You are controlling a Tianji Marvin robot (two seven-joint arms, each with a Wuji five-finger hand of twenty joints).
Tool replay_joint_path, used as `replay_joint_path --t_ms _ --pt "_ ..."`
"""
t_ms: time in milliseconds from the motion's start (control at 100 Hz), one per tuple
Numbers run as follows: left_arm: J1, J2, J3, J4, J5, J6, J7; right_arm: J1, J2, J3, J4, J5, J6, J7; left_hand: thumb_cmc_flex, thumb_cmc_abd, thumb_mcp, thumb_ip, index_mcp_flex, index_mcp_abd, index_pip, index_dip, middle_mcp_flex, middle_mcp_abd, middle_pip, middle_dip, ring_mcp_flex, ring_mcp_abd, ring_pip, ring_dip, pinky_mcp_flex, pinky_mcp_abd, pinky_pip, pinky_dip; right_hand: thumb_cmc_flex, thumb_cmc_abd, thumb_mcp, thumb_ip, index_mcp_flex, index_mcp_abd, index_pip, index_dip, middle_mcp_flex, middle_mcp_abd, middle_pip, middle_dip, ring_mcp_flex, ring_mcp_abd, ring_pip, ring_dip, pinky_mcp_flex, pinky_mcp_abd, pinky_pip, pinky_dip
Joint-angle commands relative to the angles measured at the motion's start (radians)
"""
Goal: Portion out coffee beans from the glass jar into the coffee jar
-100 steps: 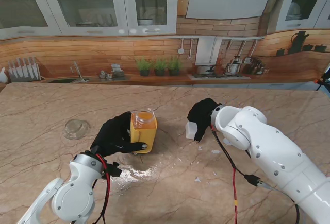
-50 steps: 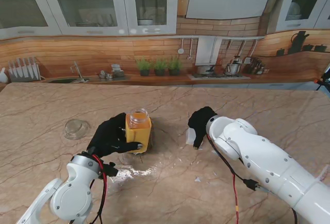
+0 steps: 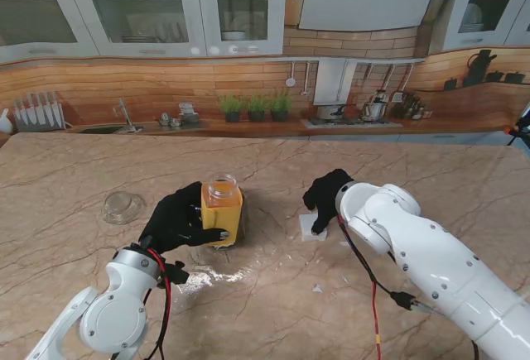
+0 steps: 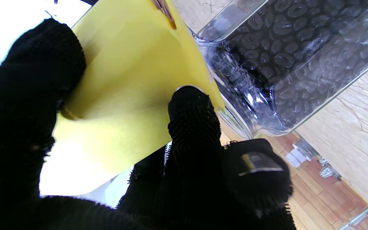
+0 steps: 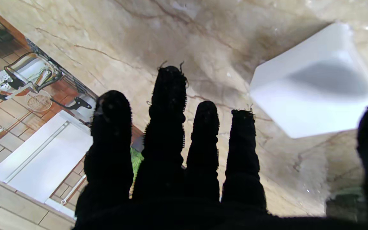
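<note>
- Left hand [image 3: 178, 219] wrapped round glass jar [image 3: 222, 211], fingers [image 4: 193, 121] pressed on its yellow label [image 4: 129, 95]; jar held upright above marble worktop [image 3: 273, 294], coffee beans [image 4: 286, 41] visible through the glass.
- Right hand [image 3: 325, 195] empty, fingers [image 5: 168, 105] spread, hovering over small white container [image 3: 311, 226] just beside the thumb.
- Clear glass lid [image 3: 122, 206] well apart, beyond left fingers.

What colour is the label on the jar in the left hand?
Yellow; the label shows best in the left wrist view.
</note>
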Motion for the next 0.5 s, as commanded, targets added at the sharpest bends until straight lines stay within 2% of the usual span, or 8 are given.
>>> replay_joint_path --t_ms 0,60,110,170,240,300,400,490 --pt "0.009 -0.003 0.002 -0.008 -0.003 -0.004 -0.003 -0.011 0.003 0.012 -0.033 -0.007 -0.010 0.011 0.192 0.209 0.339 0.083 0.132 -0.146 0.162 0.057 0.144 -0.070 0.102 0.063 -0.001 0.044 -0.037 0.011 0.007 -0.048 0.048 -0.007 -0.047 0.007 0.013 0.000 -0.032 -0.008 -0.006 -0.012 -0.036 0.015 -0.017 -0.013 -0.013 0.042 -0.016 0.001 -0.012 0.031 -0.004 0.016" --pt "0.009 -0.002 0.002 -0.010 -0.004 -0.003 -0.005 -0.030 0.003 0.043 -0.053 -0.016 -0.034 0.012 0.192 0.209 0.338 0.083 0.131 -0.145 0.162 0.057 0.143 -0.070 0.102 0.063 -0.001 0.044 -0.036 0.011 0.007 -0.048 0.048 -0.007 -0.056 0.011 0.015 -0.007 -0.030 0.000 -0.006 -0.011 -0.038 0.018 -0.023 -0.020 -0.020 0.039 -0.032 -0.007 -0.016 0.025 -0.012 0.019" --pt "0.010 -0.002 0.002 -0.011 -0.003 -0.004 -0.006 -0.048 0.004 0.075 -0.069 -0.015 -0.062 0.012 0.192 0.210 0.338 0.084 0.131 -0.145 0.161 0.056 0.142 -0.071 0.102 0.063 -0.001 0.044 -0.036 0.011 0.007 -0.048 0.049 -0.007 -0.019 0.000 0.013 -0.008 -0.014 0.005 0.013 -0.001 -0.025 0.024 -0.042 -0.049 -0.035 0.033 -0.090 -0.047 -0.024 -0.008 -0.049 0.018" --pt "0.011 -0.001 0.001 -0.013 0.000 -0.007 -0.009 -0.078 0.006 0.125 -0.091 -0.003 -0.107 0.015 0.191 0.211 0.337 0.084 0.130 -0.147 0.161 0.057 0.142 -0.072 0.102 0.063 -0.002 0.043 -0.036 0.011 0.007 -0.048 0.049 -0.007 0.079 -0.040 0.000 0.005 0.011 0.012 0.041 0.016 0.000 0.026 -0.087 -0.120 -0.069 0.017 -0.186 -0.131 -0.067 -0.039 -0.129 0.005" --pt "0.012 -0.001 0.000 -0.013 0.001 -0.008 -0.009 -0.122 0.011 0.201 -0.121 0.004 -0.181 0.021 0.190 0.210 0.338 0.085 0.129 -0.150 0.162 0.057 0.142 -0.074 0.102 0.063 -0.002 0.042 -0.036 0.011 0.007 -0.048 0.049 -0.007 0.212 -0.098 -0.013 0.019 0.038 0.014 0.070 0.021 0.047 0.033 -0.145 -0.222 -0.088 -0.008 -0.277 -0.235 -0.105 -0.099 -0.223 -0.050" --pt "0.012 -0.001 0.000 -0.015 -0.001 -0.007 -0.011 -0.168 0.014 0.272 -0.144 0.018 -0.235 0.019 0.190 0.210 0.338 0.085 0.130 -0.149 0.162 0.057 0.142 -0.072 0.101 0.063 -0.002 0.043 -0.036 0.011 0.007 -0.048 0.050 -0.007 0.286 -0.131 -0.014 0.026 0.050 0.018 0.098 0.012 0.078 0.035 -0.157 -0.290 -0.086 -0.027 -0.323 -0.307 -0.119 -0.144 -0.258 -0.092" --pt "0.014 0.000 0.001 -0.017 0.000 -0.007 -0.013 -0.246 0.017 0.382 -0.185 0.031 -0.295 0.023 0.191 0.209 0.340 0.087 0.131 -0.151 0.162 0.057 0.143 -0.073 0.102 0.063 -0.001 0.044 -0.035 0.011 0.007 -0.048 0.051 -0.007 0.383 -0.173 -0.046 0.026 0.069 0.009 0.134 0.001 0.112 0.032 -0.160 -0.320 -0.068 -0.042 -0.347 -0.364 -0.117 -0.185 -0.299 -0.122" --pt "0.015 0.000 0.005 -0.019 0.001 -0.006 -0.012 -0.304 0.018 0.456 -0.213 0.035 -0.318 0.031 0.189 0.207 0.339 0.087 0.131 -0.151 0.162 0.057 0.143 -0.073 0.101 0.063 -0.001 0.043 -0.034 0.011 0.007 -0.047 0.052 -0.007 0.423 -0.184 -0.070 0.026 0.077 0.005 0.151 -0.008 0.127 0.034 -0.160 -0.324 -0.063 -0.049 -0.352 -0.384 -0.106 -0.199 -0.313 -0.134"
